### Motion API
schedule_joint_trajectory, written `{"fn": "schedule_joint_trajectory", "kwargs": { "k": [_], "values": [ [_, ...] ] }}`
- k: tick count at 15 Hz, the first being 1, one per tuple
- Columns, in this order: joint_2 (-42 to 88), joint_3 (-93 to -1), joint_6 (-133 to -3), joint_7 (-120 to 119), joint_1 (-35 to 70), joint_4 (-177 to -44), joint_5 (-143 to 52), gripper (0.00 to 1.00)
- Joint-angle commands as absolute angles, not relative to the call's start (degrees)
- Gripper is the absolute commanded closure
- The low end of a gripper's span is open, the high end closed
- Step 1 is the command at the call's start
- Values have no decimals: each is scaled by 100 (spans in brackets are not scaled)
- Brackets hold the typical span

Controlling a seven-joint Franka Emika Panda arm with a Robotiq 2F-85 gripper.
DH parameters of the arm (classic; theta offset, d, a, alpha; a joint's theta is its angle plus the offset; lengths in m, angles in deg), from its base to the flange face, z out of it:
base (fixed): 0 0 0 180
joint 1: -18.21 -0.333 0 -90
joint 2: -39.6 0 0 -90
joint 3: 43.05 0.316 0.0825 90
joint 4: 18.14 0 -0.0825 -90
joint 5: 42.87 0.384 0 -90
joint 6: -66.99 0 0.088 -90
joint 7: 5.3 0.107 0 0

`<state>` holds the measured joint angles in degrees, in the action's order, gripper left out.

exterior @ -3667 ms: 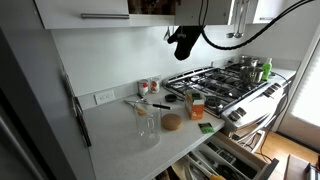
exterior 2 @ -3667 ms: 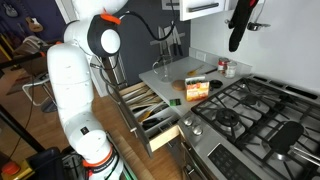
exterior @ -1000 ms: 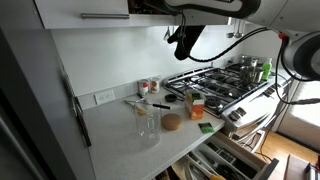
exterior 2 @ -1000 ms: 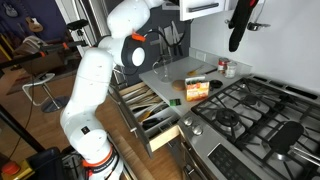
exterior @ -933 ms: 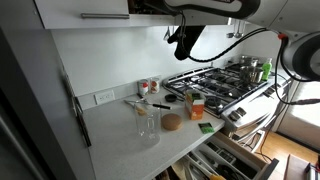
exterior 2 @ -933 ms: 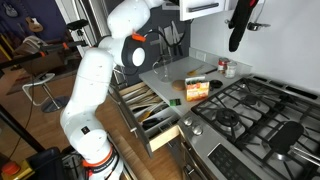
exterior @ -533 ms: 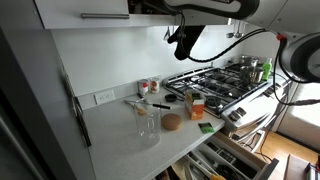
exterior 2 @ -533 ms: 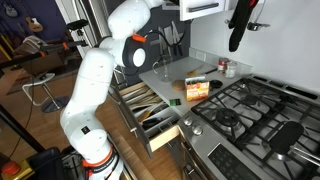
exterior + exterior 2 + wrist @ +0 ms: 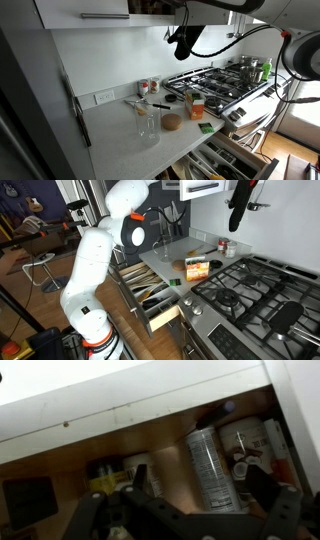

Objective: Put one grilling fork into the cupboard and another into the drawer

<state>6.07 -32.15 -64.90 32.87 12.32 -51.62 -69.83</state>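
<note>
In the wrist view my gripper stands open in front of the open cupboard, with nothing held between its fingers. A silver spray can and other tins stand on the shelf behind the jaws. I cannot make out a grilling fork among them. In both exterior views only the arm shows, reaching up past the top edge. The cupboard's closed door has a steel bar handle. A long utensil that may be a grilling fork lies on the counter. The drawer is pulled out.
A black object hangs below the cupboard. On the counter stand a glass, a wooden disc, an orange box and small jars. The gas stove is beside them.
Since the oldest frames the arm has moved a little sideways at the cupboard. Over the last second it has shifted only slightly at the top edge, and nothing on the counter has moved.
</note>
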Motion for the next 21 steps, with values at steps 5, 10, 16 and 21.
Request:
{"fn": "schedule_joint_trajectory", "kwargs": {
  "k": [5,10,16,21],
  "values": [
    [1291,-2842,-5742,3038,1219,-5547,-6744,0],
    [1898,-2626,-4977,2598,1310,-6187,-6733,0],
    [2148,-2651,-4608,2237,1272,-6463,-6822,0],
    [2186,-2653,-4612,2215,1273,-6529,-6826,0]
  ]
}}
